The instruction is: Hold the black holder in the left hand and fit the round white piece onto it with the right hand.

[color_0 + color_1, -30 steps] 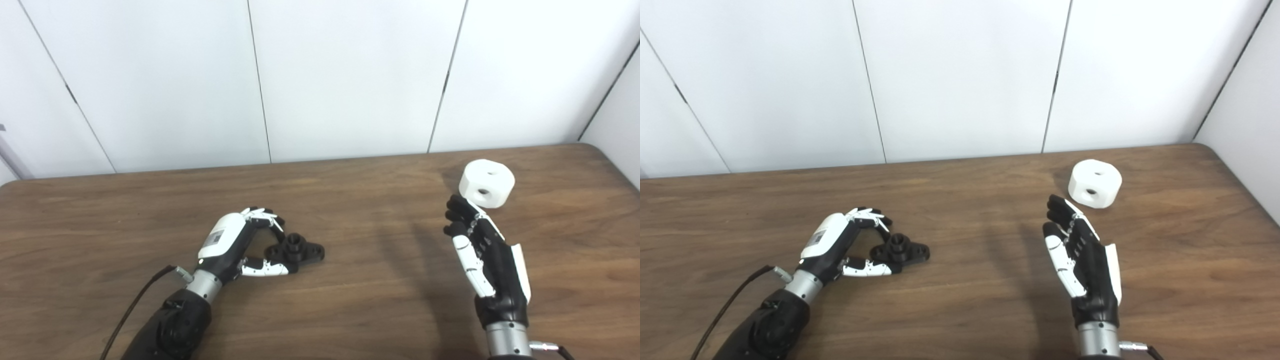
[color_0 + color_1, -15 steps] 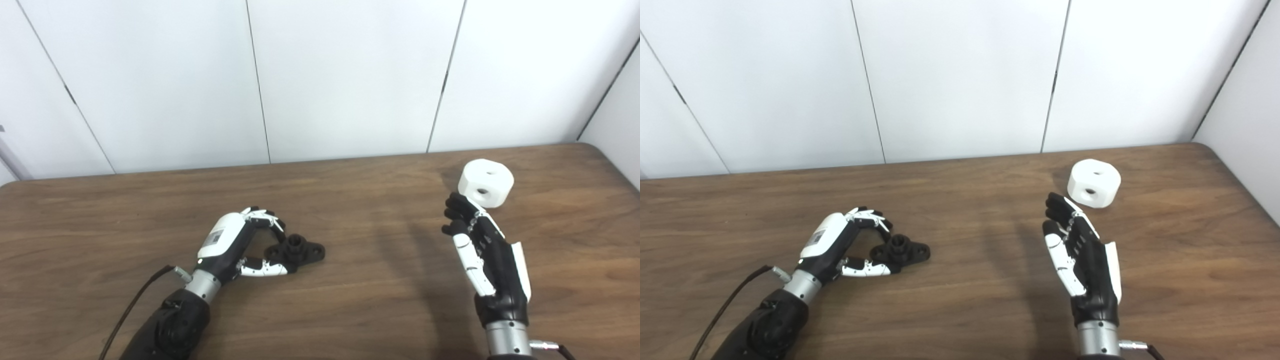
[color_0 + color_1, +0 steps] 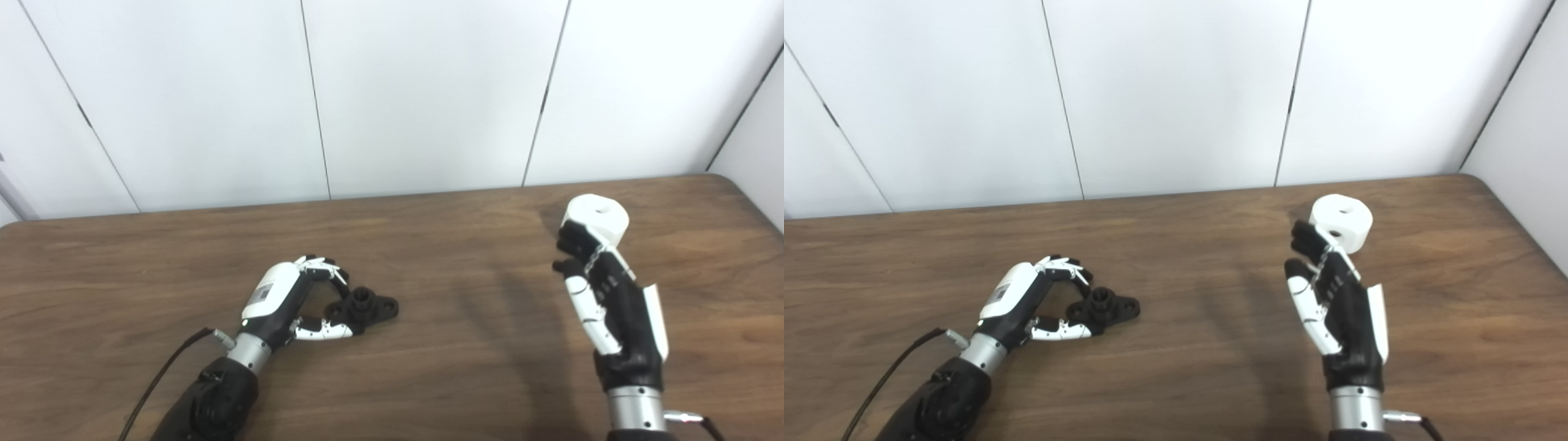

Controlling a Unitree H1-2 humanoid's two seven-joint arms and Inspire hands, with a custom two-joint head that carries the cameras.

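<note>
The black holder [image 3: 369,304] lies on the wooden table [image 3: 453,361], left of the middle. My left hand [image 3: 288,298] rests beside it, with its fingers above and its thumb below the holder's left end, pinching that end. The round white piece [image 3: 603,215] stands at the far right of the table, a hole in its top and one in its side. My right hand [image 3: 1335,300] stands upright and open just in front of it, fingertips [image 3: 1304,236] raised before its near left side, which they partly hide.
White wall panels rise right behind the table's far edge. The table's right edge and rounded corner [image 3: 1488,184] lie close to the white piece. A black cable [image 3: 165,373] trails from my left wrist.
My right hand has risen a little, and its fingertips now hide more of the white piece. The left hand and the black holder have not moved.
</note>
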